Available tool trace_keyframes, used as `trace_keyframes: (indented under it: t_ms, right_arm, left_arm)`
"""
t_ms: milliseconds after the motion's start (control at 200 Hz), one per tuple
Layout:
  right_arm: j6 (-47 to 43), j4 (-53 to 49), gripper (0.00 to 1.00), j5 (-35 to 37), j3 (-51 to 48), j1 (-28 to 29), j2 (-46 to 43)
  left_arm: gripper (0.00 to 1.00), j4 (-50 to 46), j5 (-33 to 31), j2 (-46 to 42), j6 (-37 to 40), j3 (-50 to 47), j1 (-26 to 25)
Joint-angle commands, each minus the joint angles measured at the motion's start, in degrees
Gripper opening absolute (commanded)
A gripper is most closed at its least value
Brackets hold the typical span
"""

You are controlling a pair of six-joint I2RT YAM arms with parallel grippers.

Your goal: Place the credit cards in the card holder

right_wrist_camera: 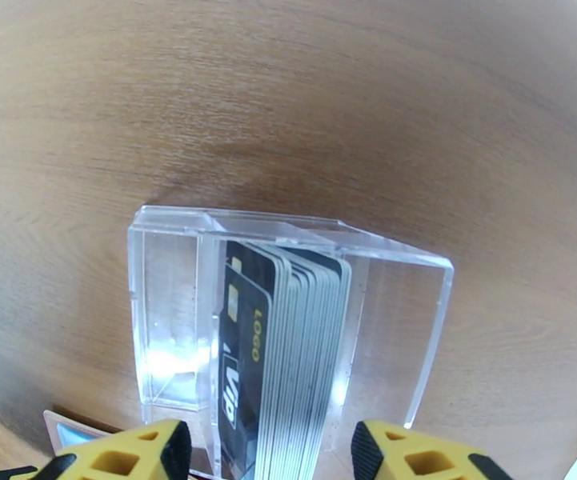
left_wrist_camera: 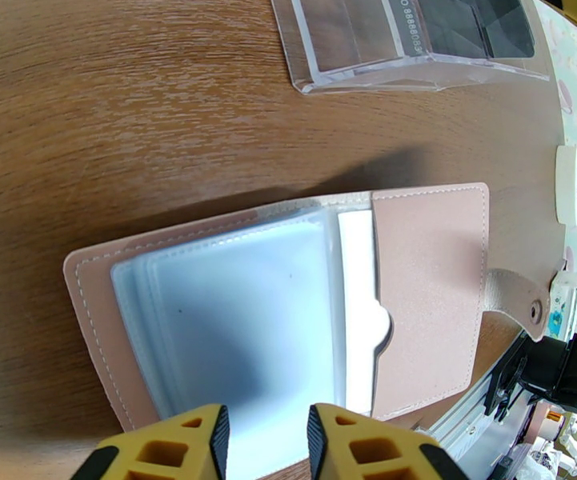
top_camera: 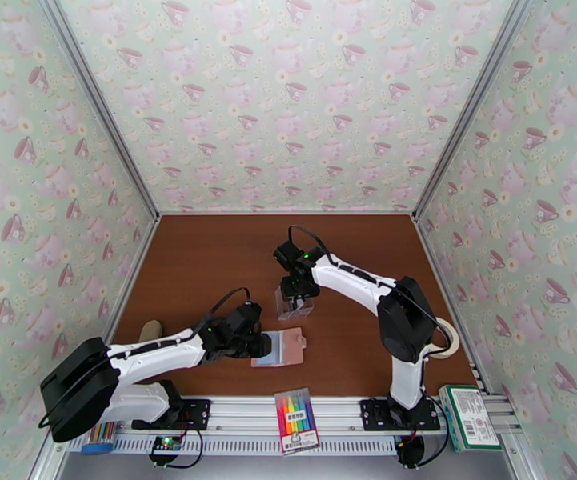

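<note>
Handling thin black credit cards (right_wrist_camera: 288,354): stiff, slick; pinch top edges.
My right gripper (right_wrist_camera: 270,448): wide, empty.
My left gripper (left_wrist_camera: 268,442): slightly parted, empty.

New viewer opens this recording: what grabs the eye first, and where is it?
The pink card holder lies open near the front edge of the table, its clear sleeves showing, with the left gripper at its left edge. Just behind it stands a clear plastic box holding an upright stack of black credit cards, and the right gripper hangs over it, jaws open to either side of the stack.
</note>
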Motion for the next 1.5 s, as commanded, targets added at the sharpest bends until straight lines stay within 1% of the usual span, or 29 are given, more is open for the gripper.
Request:
trace_keyframes:
  t_ms: [0, 230, 636, 776, 1027, 1187, 1207, 1307, 1392, 1492]
  right_arm:
    - [0.25, -0.26, 0.59, 0.79, 1.29, -0.13, 1.73]
    - [0.51, -0.47, 0.57, 1.27, 1.19, -0.13, 2.53]
    - [0.94, -3.40, 0.50, 5.70, 2.85, -0.10, 3.71]
    - [0.87, -4.45, 0.48, 7.13, 3.48, -0.11, 3.50]
    - [1.00, -5.88, 0.46, 10.03, 3.66, -0.09, 2.88]
    - [1.02, -5.88, 0.45, 10.61, 3.90, -0.08, 2.28]
    - [0.97, -7.68, 0.45, 10.77, 3.97, -0.07, 2.22]
    - [0.98, -8.20, 0.45, 11.32, 4.19, -0.13, 2.00]
    - [0.77, -8.85, 0.41, 12.27, 4.53, -0.08, 2.00]
    - [0.60, -9.30, 0.40, 12.71, 4.88, -0.07, 2.11]
  left_arm:
    - [0.35, 0.40, -0.12, -0.06, 0.03, 1.30, 0.34]
    - [0.35, 0.41, -0.08, -0.13, 0.03, 1.26, 0.34]
    - [0.35, 0.83, 0.04, 0.28, 0.03, 1.30, 0.34]
    - [0.35, 0.81, 0.08, 0.38, 0.03, 1.30, 0.30]
    - [0.35, 0.90, 0.36, 0.47, -0.02, 1.38, 0.29]
    - [0.35, 0.94, 0.42, 0.65, 0.03, 1.51, 0.27]
    - [0.35, 0.97, 0.42, 0.72, 0.03, 1.52, 0.25]
    - [0.35, 1.02, 0.52, 0.88, -0.06, 1.48, 0.26]
    - [0.35, 1.11, 0.45, 1.01, -0.06, 1.52, 0.25]
    - [0.35, 1.24, 0.48, 1.06, -0.06, 1.62, 0.17]
